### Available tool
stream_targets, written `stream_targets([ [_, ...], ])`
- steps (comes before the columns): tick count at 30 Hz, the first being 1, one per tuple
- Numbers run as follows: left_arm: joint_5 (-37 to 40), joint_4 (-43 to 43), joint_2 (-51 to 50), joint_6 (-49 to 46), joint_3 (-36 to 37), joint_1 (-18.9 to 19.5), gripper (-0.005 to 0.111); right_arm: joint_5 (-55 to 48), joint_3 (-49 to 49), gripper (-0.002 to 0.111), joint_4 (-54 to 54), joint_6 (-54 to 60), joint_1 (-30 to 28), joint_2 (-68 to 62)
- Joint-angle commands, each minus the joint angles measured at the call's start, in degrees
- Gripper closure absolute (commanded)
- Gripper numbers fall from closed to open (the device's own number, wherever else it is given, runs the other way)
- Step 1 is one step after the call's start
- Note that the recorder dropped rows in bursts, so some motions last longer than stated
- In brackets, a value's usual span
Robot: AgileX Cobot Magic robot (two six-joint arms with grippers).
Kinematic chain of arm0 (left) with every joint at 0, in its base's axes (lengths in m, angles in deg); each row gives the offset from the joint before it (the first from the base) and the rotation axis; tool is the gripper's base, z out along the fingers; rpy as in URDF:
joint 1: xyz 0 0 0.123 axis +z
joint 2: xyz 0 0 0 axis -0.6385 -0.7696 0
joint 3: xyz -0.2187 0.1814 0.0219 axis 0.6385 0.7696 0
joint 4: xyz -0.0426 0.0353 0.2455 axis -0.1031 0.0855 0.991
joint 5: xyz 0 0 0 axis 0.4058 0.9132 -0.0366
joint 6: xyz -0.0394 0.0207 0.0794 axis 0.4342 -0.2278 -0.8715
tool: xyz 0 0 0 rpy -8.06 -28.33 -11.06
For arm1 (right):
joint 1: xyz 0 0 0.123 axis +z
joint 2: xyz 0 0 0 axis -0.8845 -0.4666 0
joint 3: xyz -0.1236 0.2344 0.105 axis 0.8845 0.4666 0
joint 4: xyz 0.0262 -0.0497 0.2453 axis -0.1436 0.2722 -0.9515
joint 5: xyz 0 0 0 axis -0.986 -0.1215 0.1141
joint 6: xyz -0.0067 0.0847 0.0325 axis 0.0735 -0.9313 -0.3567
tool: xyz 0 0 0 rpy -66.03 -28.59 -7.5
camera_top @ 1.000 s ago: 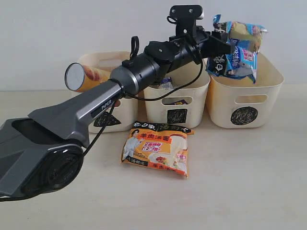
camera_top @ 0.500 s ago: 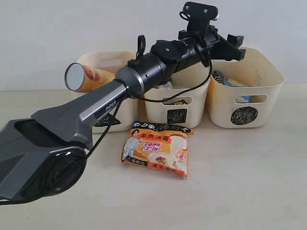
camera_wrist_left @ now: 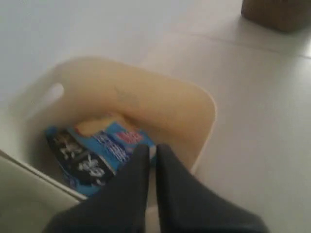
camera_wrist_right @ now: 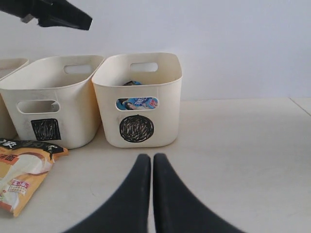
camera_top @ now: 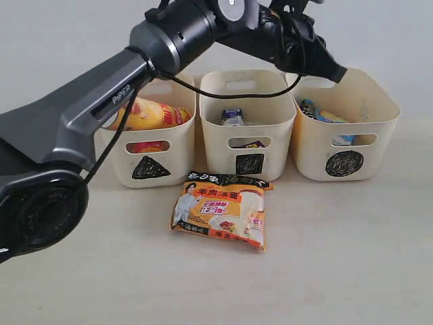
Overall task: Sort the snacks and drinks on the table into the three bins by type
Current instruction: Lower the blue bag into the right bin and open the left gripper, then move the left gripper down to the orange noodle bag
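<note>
Three cream bins stand in a row on the table [camera_top: 352,257]: triangle bin [camera_top: 174,157], square bin [camera_top: 276,135], circle bin [camera_top: 375,145]. The blue-white noodle bag [camera_top: 318,112] lies inside the circle bin [camera_wrist_left: 160,97], seen from above as the blue-white noodle bag [camera_wrist_left: 92,150]. My left gripper [camera_top: 336,73] hangs above that bin's rim, shut and empty [camera_wrist_left: 151,147]. The orange-white noodle bag [camera_top: 222,211] lies flat in front of the square bin. A yellow chip tube [camera_top: 145,114] rests in the triangle bin. The small blue-white carton [camera_top: 233,117] sits in the square bin. My right gripper [camera_wrist_right: 148,158] is shut, held well above the table, back from the bins.
My left arm [camera_top: 122,95] stretches from the lower left high across the bins. A white wall rises right behind the bins. A brown box [camera_wrist_left: 277,12] stands on the floor beyond the table. The orange-white bag's corner [camera_wrist_right: 22,170] lies well away from my right gripper.
The blue-white noodle bag was let go and now lies in the circle bin. My left gripper has shut and the arm has lifted higher.
</note>
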Motion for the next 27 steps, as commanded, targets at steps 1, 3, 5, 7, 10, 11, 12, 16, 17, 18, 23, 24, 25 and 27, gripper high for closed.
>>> stream_targets([
  [1,11.95,2.39,3.03,2.32,-0.16,-0.89,0.102,0.41,0.27,0.108,0.22,0.12,-0.14,0.33],
  [3,13.75,3.06,4.73,2.58,1.47,-1.55,0.102,0.41,0.27,0.108,0.22,0.12,-0.14,0.33],
  [5,14.81,3.19,6.38,2.34,4.24,-2.2,0.102,0.41,0.27,0.108,0.22,0.12,-0.14,0.33],
  [7,16.62,3.19,7.88,2.34,7.79,-2.81,0.102,0.41,0.27,0.108,0.22,0.12,-0.14,0.33],
  [10,19.08,3.19,9.55,1.44,12.42,-3.52,0.102,0.41,0.27,0.108,0.22,0.12,-0.14,0.33],
  [11,19.56,3.19,10.2,1.44,13.48,-3.69,0.102,0.41,0.27,0.108,0.22,0.12,-0.14,0.33],
  [12,19.81,2.67,10.88,1.44,14.79,-3.76,0.102,0.41,0.27,0.108,0.22,0.12,-0.14,0.33],
  [16,22.12,-1.33,13.82,0.4,20.76,-3.94,0.102,0.41,0.27,0.108,0.22,0.12,-0.14,0.33],
  [17,22.21,-1.33,14.56,0.31,22.72,-4.05,0.102,0.41,0.27,0.108,0.22,0.12,-0.14,0.33],
  [18,22.19,-1.1,15.83,0.31,24.85,-4.16,0.102,0.31,0.27,0.108,0.22,0.12,-0.14,0.33],
  [23,19.46,-1.1,22.24,-0.31,37.93,-4.15,0.102,0.31,0.27,0.108,0.22,0.12,-0.14,0.33],
  [24,17.69,-1.1,24.05,-0.43,40.67,-4.15,0.102,0.31,0.27,0.108,0.22,0.12,-0.14,0.33],
  [25,15.63,-1.1,25.94,-0.7,44.2,-4.15,0.102,0.31,0.27,0.108,0.22,0.12,-0.14,0.33],
  [27,11.34,-1.1,29.57,-1.09,51.63,-4.15,0.102,0.31,0.27,0.108,0.22,0.12,-0.14,0.33],
])
